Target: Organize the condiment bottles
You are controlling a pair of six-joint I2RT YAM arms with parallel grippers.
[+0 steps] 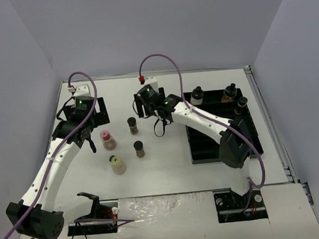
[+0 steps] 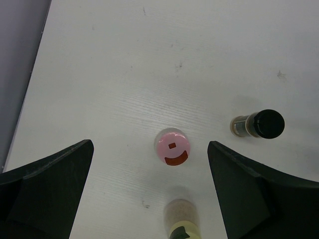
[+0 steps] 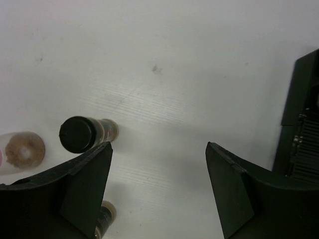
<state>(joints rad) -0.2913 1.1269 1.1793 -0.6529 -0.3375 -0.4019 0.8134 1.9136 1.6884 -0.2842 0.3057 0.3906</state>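
Currently your left gripper (image 2: 149,143) hangs above the pink-capped jar (image 2: 172,147) w/ both fingers spread wide and nothing between them; the jar stands upright on the white table (image 2: 149,59), cap facing the wrist cam, so its long axis runs straight up toward the jaws. In that view it sits inside the gap, a bit nearer the right-hand finger than the left; you'd prob. want a small sideways nudge before descending. Left arm is clearly the closer one for this jar; the top view shows it just beside the left fingers, w/ the right arm well apart.

Neighbours: the yellow-capped jar (image 2: 182,225) is near, on the arm-base side; a black-capped jar (image 2: 259,124) stands off to the right, apart from the pink one. Room enough for the fingers, I'd judge, but watch the yellow one on the way down.

Your right gripper (image 3: 158,144) is only part open and empty, over bare table. That black-capped jar lies outside its left finger, not between the jaws; the black slotted tray (image 3: 304,124) shows at the right edge of that cam.

Three tray jars (image 1: 197,95) already stand at the tray's far end; four sit loose on the table, so approx. under half done. Getting the pink jar to the tray means crossing to the right side; a long reach or handover looks likely.
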